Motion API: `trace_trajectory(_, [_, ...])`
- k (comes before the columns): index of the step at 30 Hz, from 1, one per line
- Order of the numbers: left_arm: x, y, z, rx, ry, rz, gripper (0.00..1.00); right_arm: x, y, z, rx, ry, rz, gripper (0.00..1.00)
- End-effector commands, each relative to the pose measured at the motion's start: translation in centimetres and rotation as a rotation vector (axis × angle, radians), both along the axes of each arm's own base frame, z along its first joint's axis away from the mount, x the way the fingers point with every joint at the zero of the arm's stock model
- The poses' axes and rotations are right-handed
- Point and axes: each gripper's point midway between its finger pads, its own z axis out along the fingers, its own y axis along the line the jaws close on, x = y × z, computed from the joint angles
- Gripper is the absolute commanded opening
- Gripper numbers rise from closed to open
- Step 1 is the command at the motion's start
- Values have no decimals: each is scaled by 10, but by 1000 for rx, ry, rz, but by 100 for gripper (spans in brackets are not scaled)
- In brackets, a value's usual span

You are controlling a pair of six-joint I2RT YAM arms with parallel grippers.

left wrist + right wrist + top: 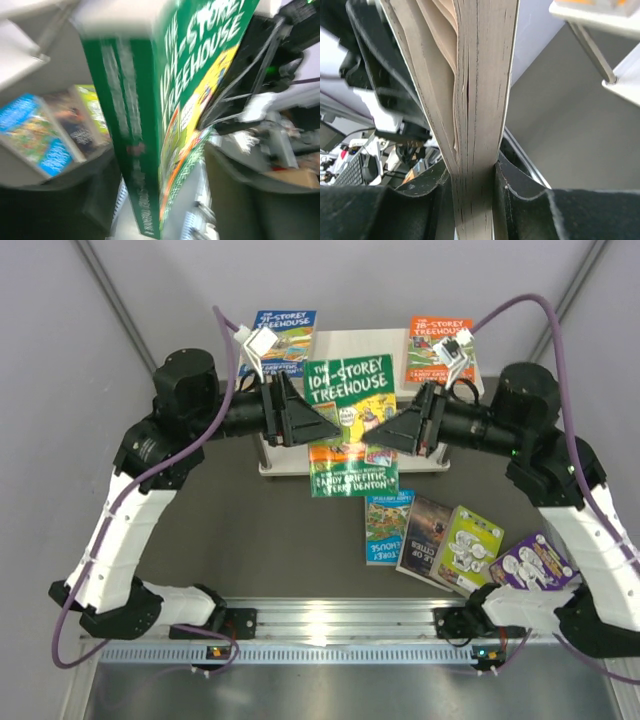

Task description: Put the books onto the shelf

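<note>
Top external view shows the green paperback book [347, 390] over the pale wooden shelf [385, 345], between both arms: right fingers [395, 430] pinch its page edge, left fingers [305, 420] look parted beside its spine.

green book [348, 388], "THE 104-STOREY TREEHOUSE"

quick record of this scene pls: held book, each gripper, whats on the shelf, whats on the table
held book: green book, held up at the shelf
right gripper: clamped on its page edge
left gripper: at its spine, grip unclear
shelf top: blue book left, orange book right
table: teal book, dark book, lime book, purple book, lying side by side
</note>
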Motion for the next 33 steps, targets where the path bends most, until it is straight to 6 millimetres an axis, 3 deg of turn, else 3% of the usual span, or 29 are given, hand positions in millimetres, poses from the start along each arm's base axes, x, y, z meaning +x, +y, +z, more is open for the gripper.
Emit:
trace_trajectory(1, [15,42,-6,119,-119,267,76,26,11,55,76,-156,-30,0])
trace_trajectory(2, [20,51,-12,146,-126,328,83,33,15,60,80,-157,-27,0])
trace_trajectory(3, [16,63,-16,161,-147,366,98,31,13,86,123,-202,-18,0])
trace_trajectory(4, [16,71,-18,171,-157,403,99,55,31,78,104,-167,-5,0])
trace_trajectory(6, [25,95,-29,229,-151,541,99,70,41,90,125,-172,7,0])
trace_trajectory(7, [20,109,-28,232,-160,592,99,88,51,99,151,-170,9,0])
trace_trajectory(9, [16,138,-28,239,-155,723,99,102,59,108,198,-165,21,0])
trace_trajectory(12, [4,155,-30,219,-152,776,99,136,74,112,286,-130,31,0])
trace_trajectory(16, [-8,165,-52,231,-83,801,98,174,100,107,375,-71,54,0])
trace_trajectory(18, [-16,169,-56,199,-56,809,96,183,105,113,420,-86,62,0])
trace_trajectory(22, [-20,170,-73,182,-7,814,93,211,114,103,460,-65,19,0])
trace_trajectory(33, [-18,174,-76,233,-25,823,92,244,115,84,452,-48,-48,1])
